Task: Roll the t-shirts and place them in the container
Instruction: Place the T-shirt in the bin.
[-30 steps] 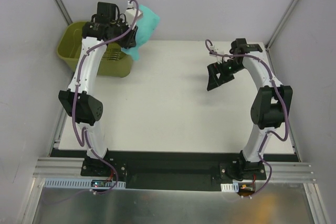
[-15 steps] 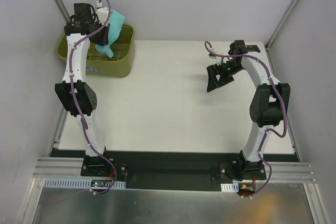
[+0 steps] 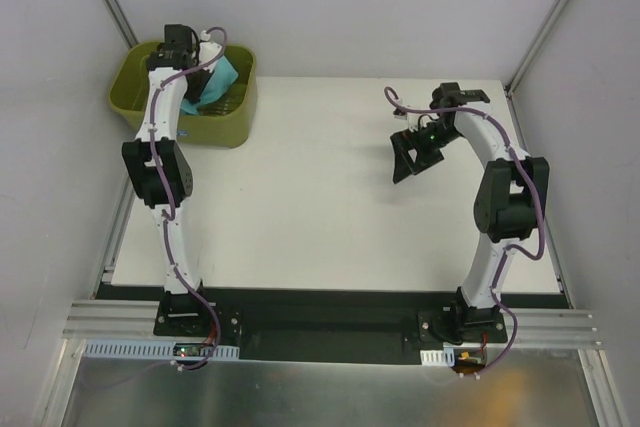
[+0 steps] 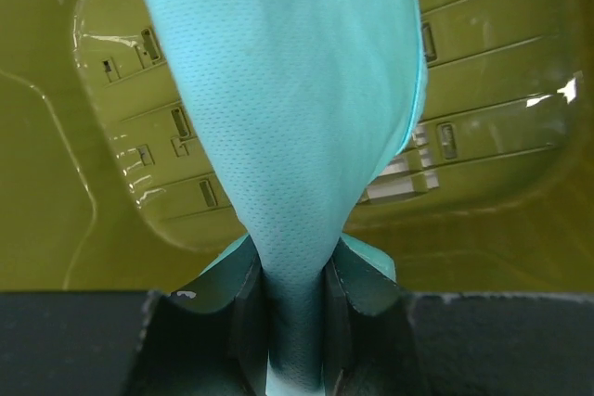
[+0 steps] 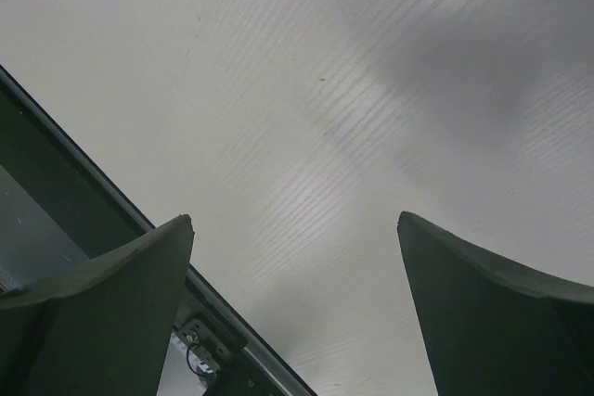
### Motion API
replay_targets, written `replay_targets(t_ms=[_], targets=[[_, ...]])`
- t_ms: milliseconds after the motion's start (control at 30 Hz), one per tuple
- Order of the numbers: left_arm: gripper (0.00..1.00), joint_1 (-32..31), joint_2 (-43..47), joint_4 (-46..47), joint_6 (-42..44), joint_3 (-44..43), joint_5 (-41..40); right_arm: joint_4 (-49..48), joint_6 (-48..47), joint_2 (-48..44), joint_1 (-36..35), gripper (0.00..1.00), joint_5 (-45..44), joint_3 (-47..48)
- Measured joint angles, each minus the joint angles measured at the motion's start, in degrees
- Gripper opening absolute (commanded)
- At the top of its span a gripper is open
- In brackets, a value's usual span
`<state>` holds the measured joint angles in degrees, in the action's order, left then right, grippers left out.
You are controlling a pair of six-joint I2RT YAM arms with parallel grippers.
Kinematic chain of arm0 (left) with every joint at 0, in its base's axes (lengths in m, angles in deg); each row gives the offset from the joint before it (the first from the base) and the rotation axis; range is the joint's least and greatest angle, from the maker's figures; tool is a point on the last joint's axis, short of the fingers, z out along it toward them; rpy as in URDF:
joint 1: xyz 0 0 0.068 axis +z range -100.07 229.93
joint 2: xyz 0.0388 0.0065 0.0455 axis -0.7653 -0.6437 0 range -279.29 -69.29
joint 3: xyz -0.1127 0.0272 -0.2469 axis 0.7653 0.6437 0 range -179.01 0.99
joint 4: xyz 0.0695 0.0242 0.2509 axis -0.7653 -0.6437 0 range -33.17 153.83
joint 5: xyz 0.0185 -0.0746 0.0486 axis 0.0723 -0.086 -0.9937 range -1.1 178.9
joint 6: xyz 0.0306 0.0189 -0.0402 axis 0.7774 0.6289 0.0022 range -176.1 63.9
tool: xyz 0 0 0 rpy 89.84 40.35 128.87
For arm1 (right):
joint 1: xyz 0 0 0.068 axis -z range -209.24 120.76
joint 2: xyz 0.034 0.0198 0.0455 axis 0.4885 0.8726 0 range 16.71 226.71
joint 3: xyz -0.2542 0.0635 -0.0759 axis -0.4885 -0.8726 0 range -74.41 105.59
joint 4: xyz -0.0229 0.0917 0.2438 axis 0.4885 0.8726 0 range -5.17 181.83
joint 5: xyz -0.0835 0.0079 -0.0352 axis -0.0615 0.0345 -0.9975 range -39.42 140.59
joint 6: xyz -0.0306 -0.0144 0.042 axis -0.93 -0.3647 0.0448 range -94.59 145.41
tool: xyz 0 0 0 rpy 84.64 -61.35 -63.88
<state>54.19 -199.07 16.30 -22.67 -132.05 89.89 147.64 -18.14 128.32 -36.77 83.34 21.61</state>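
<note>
Your left gripper [image 4: 295,287] pinches one teal t-shirt [image 4: 288,108], cloth hanging from fingertips into one olive tub [image 3: 216,133]; right gripper [image 5: 295,220] jaws wide apart.

White table [image 3: 330,207] between pale grey walls [image 3: 400,7], seemingly evenly lit.
</note>
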Motion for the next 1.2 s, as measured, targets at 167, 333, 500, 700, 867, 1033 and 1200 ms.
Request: replay_targets(t_ms=[167,333,500,700,867,1033,1200], targets=[[0.0,-1.95,-4.2,0.7,3.48,-1.92,-3.76,0.04,-0.11,0.98,0.0,0.96,-0.42,0.0],[0.0,-5.75,-6.84,1.14,5.75,-1.97,-6.78,0.04,-0.2,1.99,0.0,0.96,-0.66,0.0],[0.01,-9.9,-7.17,1.66,6.49,0.04,-8.85,0.07,-0.28,2.91,-0.22,0.96,-1.11,0.0],[0.36,-11.87,-7.08,4.04,6.1,4.42,-8.31,0.17,-0.59,4.17,-0.63,0.96,-2.27,0.39],[0.57,-11.91,-6.75,5.57,4.87,5.44,-6.6,0.26,-0.74,5.14,-1.64,0.96,-3.06,1.46],[0.7,-10.91,-6.12,5.81,0.85,5.97,-0.83,1.11,-1.38,5.9,-2.27,0.96,-3.91,3.23],[0.78,-9.16,-4.0,4.15,-2.25,8.39,9.75,2.38,-2.36,6.67,-2.27,0.96,-5.22,4.5]])
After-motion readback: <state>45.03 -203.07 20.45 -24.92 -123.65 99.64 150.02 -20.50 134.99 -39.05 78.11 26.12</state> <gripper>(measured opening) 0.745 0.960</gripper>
